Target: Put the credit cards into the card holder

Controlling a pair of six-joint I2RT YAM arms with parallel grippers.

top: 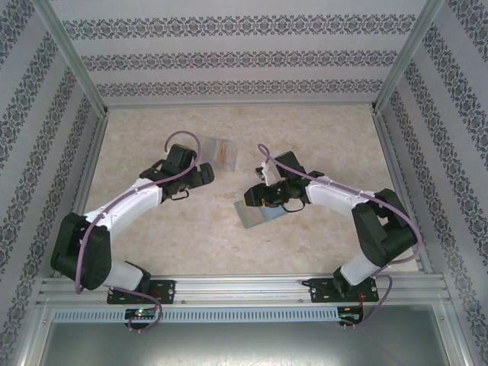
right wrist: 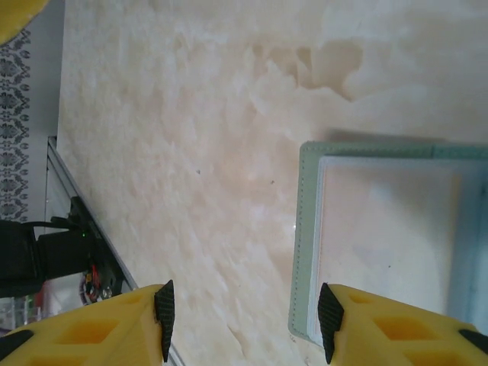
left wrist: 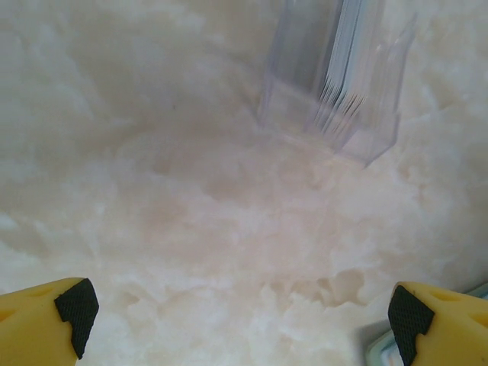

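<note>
From above, the left gripper (top: 204, 175) sits just beside the clear stand (top: 217, 152) that holds the credit cards (top: 222, 155). The right gripper (top: 256, 198) is over the card holder (top: 252, 216), which lies on the table (top: 320, 145). In the left wrist view, the jaws are spread wide and empty, with the clear stand ahead. In the right wrist view, the jaws are apart, with one fingertip (right wrist: 329, 316) over the open card holder's edge.

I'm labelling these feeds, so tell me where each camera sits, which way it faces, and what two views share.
Top: above and behind the arms, looking down on the table; both arms show.
Left wrist: on the left arm, facing the clear stand of cards past its open left tool.
Right wrist: on the right arm, facing down at the wallet past its right tool.
Shared: top and right wrist both show the wallet.
</note>
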